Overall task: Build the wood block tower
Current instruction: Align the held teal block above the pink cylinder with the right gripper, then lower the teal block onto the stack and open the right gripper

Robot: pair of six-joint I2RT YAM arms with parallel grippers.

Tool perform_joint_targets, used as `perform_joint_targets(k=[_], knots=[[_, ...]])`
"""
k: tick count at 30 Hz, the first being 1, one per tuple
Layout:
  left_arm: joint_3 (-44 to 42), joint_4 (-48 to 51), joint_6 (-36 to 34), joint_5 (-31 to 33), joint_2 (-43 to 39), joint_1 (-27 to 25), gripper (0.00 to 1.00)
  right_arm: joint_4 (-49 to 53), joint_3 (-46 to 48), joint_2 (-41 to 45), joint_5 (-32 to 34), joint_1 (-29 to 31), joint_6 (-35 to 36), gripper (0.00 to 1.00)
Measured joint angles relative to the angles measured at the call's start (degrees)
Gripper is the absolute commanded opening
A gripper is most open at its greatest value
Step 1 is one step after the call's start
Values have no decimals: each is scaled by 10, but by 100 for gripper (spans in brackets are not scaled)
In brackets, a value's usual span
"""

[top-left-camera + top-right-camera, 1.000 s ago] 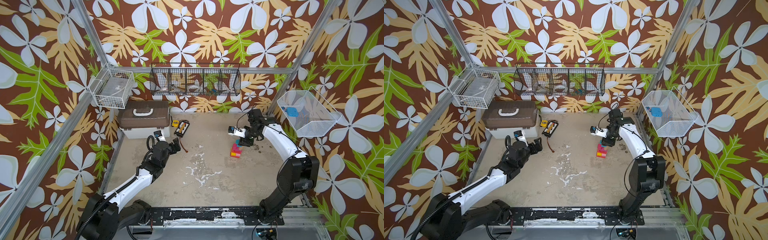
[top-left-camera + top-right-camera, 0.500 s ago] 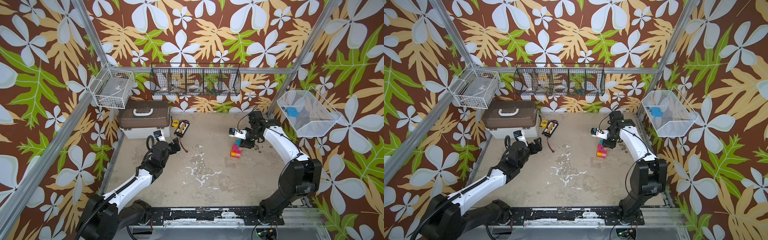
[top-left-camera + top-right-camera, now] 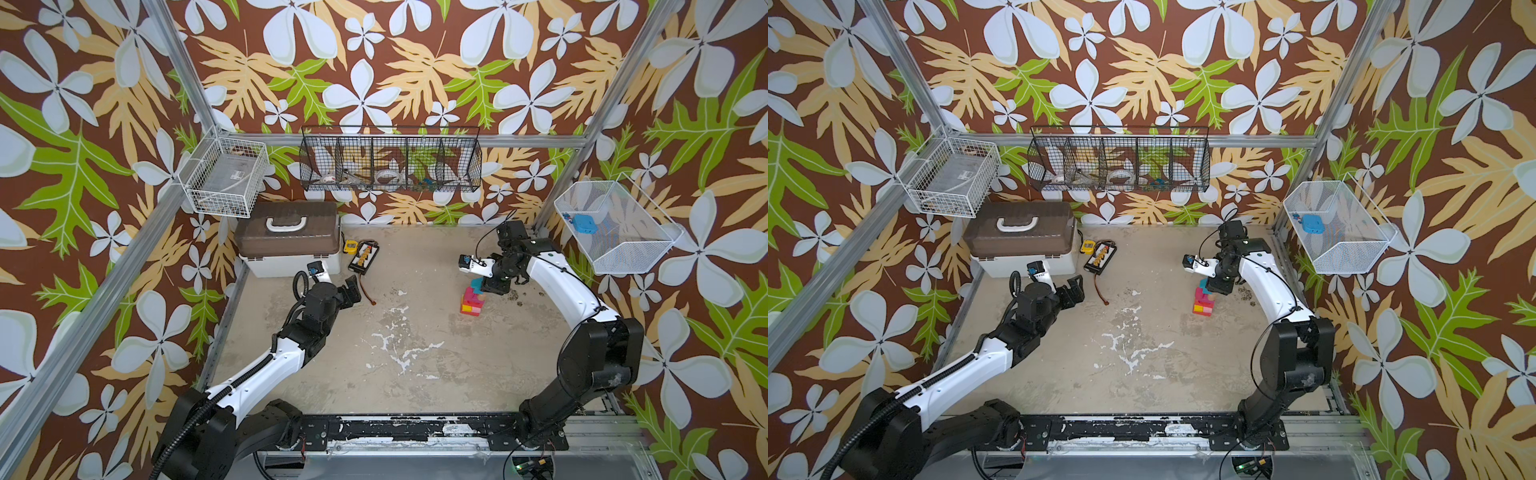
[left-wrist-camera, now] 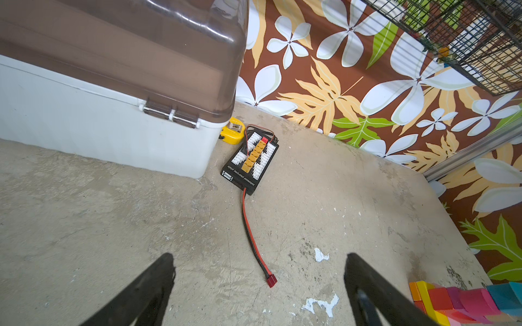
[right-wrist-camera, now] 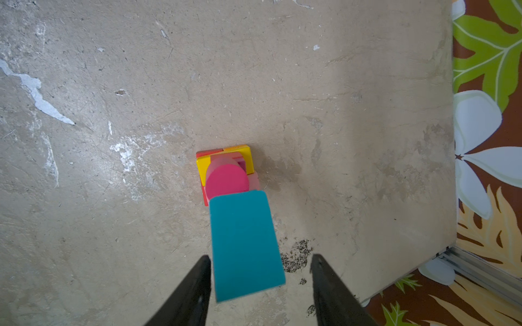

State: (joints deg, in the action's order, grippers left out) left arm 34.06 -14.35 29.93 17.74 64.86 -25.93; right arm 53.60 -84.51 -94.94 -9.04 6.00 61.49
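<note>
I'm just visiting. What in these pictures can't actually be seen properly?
- Both top views: the right tool partly covers the top of the tower.
- Right wrist view: the teal block and pink disc hide most of what is stacked beneath them.
- Left wrist view: the picture's edge cuts off most of the tower.
- Both top views: what lies in the black wire basket is too small to name.

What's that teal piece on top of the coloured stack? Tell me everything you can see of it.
The teal block is a painted piece, wooden by its look, with smooth flat matt faces. It stands as the tip of the tower, resting on a magenta round block. The right gripper straddles it, jaws apart: a gap shows on one side; contact on the other cannot be told. In both top views the gripper hides part of it.
</note>
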Motion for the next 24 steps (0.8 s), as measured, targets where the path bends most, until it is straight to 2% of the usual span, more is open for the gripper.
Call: perform_joint_targets(k=[24], knots=[[0, 0, 0, 0, 1, 0, 95, -2, -10, -9, 1, 11, 1, 52]])
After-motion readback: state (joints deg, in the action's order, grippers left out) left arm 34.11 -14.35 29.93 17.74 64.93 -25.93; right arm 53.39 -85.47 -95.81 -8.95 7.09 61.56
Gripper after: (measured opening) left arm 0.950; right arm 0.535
